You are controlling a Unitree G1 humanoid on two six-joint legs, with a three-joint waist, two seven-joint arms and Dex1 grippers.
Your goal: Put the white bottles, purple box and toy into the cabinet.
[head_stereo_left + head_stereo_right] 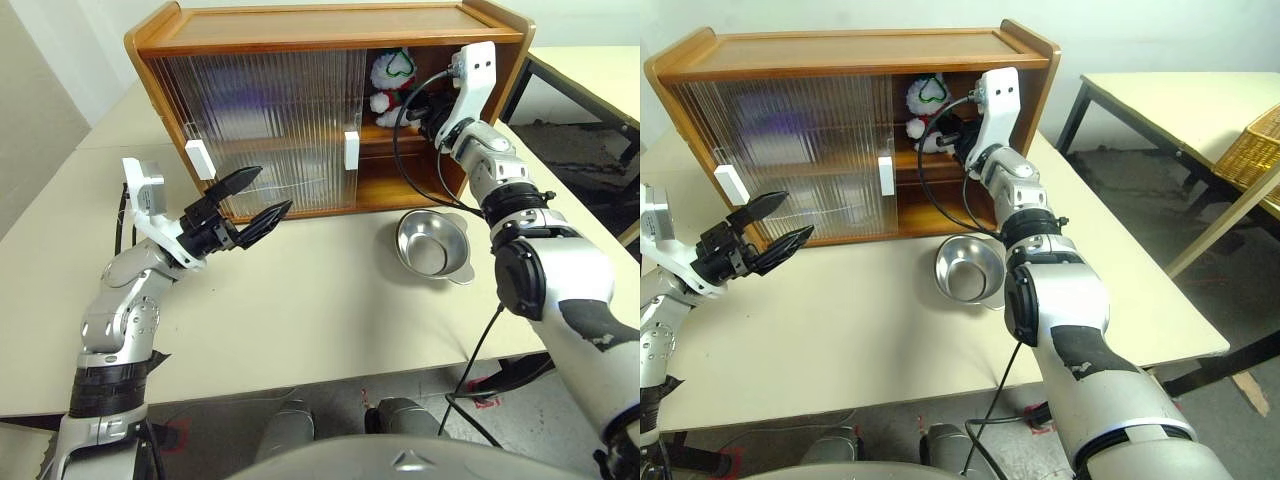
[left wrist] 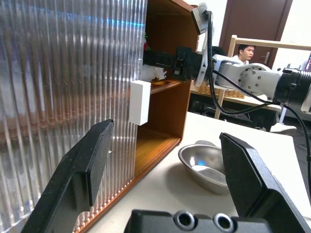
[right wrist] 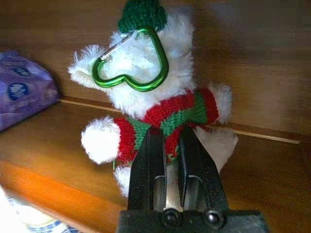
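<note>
- The table [image 1: 300,300] is a wide pale surface that bears everything else; seen from the head, the cabinet stands at its 12 o'clock end.
- The cabinet [image 1: 330,25] is a brown wooden two-shelf unit. Its two ribbed see-through doors [image 1: 260,130] are slid over to the 9 o'clock side, each with a white handle [image 1: 351,150], and the 3 o'clock bay stands uncovered.
- The right arm [image 1: 1040,260] reaches from 5 o'clock up into that uncovered bay, with a black cable looping beside its wrist.
- The left gripper [image 1: 258,200] hovers over the table at about 9 o'clock, in front of the shut doors and apart from them, its two black fingers spread wide with nothing between them.
- The metal bowl [image 1: 432,245] sits on the table just before the cabinet's open bay, at about 3 o'clock, under the right forearm.
- The toy [image 3: 150,97], a fluffy white figure in a green hat and a red-and-green striped sweater with a green heart-shaped clip on it, stands upright on the upper shelf.
- The right gripper [image 3: 168,145] is clenched on the toy's lower body, its fingers nearly together.
- The purple box [image 3: 24,87] lies on the same shelf, at the toy's 9 o'clock in the right wrist view and apart from it.
</note>
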